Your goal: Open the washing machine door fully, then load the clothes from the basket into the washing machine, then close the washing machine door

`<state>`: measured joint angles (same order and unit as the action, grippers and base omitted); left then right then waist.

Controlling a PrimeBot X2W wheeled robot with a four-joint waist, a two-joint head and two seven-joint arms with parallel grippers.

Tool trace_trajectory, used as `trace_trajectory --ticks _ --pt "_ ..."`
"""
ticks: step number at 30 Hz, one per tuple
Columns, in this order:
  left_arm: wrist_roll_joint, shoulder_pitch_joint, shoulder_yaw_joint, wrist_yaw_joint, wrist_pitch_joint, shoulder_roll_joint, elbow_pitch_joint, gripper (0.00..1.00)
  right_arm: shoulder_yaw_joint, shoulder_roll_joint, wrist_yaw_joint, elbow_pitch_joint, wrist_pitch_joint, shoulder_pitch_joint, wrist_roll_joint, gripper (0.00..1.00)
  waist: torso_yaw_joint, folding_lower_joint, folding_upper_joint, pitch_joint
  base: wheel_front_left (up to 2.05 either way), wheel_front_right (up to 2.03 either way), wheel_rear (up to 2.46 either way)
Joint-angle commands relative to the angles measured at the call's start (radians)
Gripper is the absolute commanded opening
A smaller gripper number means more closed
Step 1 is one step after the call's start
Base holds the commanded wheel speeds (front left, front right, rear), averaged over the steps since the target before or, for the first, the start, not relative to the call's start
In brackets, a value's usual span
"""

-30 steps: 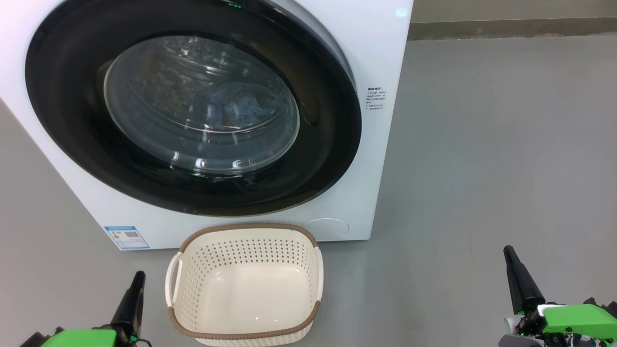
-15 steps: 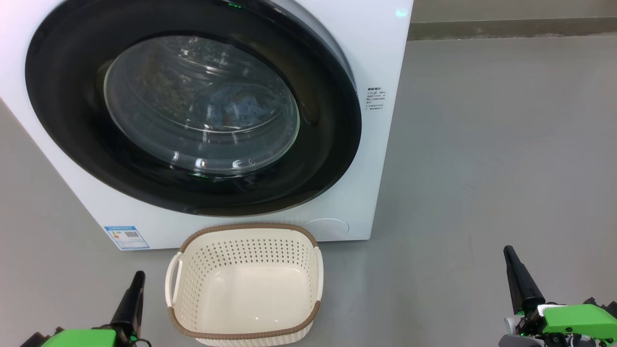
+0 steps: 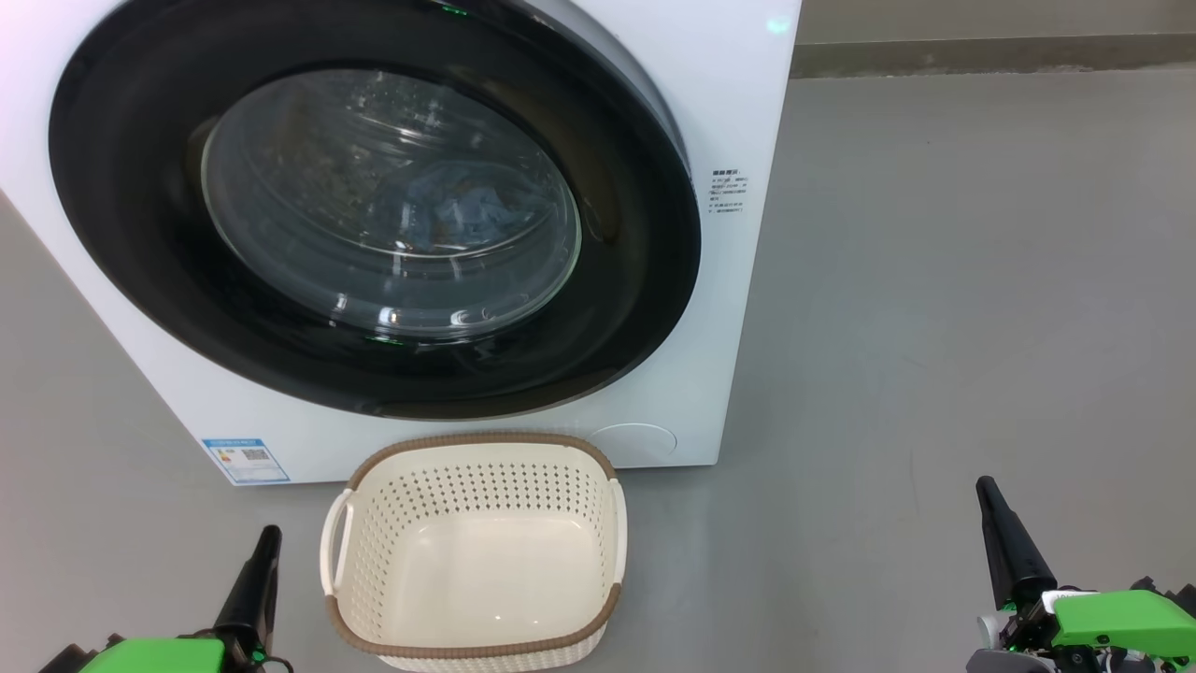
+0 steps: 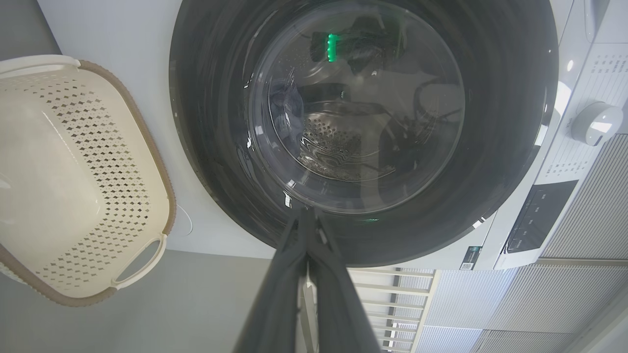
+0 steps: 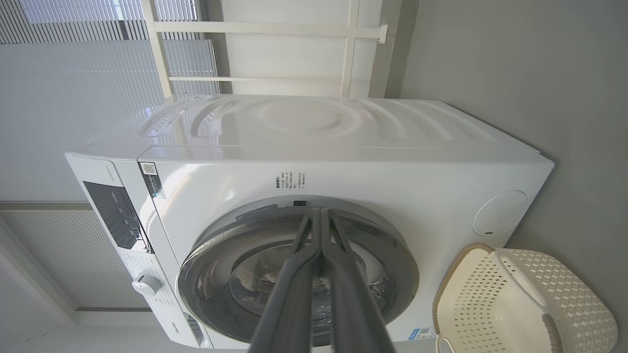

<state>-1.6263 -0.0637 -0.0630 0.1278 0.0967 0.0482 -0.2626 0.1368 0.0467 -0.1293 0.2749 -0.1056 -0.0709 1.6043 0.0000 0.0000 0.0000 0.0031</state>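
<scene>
Nothing has moved since the earlier frame. Head view: door (image 3: 140,187) shut on the washing machine (image 3: 738,112), clothes (image 3: 462,207) behind its glass, basket (image 3: 476,439) on the floor just before it. Left wrist view: left hand (image 4: 307,212) closed, fingers together. Right wrist view: right hand (image 5: 321,212) closed likewise.

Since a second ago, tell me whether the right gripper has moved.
No. In the head view the right gripper sits at the same spot, shut, the same gap to the right of the basket and the washing machine.
</scene>
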Motion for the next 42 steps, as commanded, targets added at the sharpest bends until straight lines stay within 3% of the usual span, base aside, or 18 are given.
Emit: trace_trajectory --ticks 1,42 --pt "0.005 -0.043 -0.035 0.003 0.004 0.014 0.018 0.0 -0.022 0.004 -0.001 -0.03 -0.008 -0.037 0.003 0.0 0.0 0.0 0.0 0.0 0.0 0.0 0.0" --pt "0.011 -0.044 -0.043 0.003 0.01 0.008 0.018 0.0 -0.022 0.004 -0.001 -0.03 -0.009 -0.037 0.003 0.0 0.0 0.0 0.0 0.0 0.0 0.0 0.0"
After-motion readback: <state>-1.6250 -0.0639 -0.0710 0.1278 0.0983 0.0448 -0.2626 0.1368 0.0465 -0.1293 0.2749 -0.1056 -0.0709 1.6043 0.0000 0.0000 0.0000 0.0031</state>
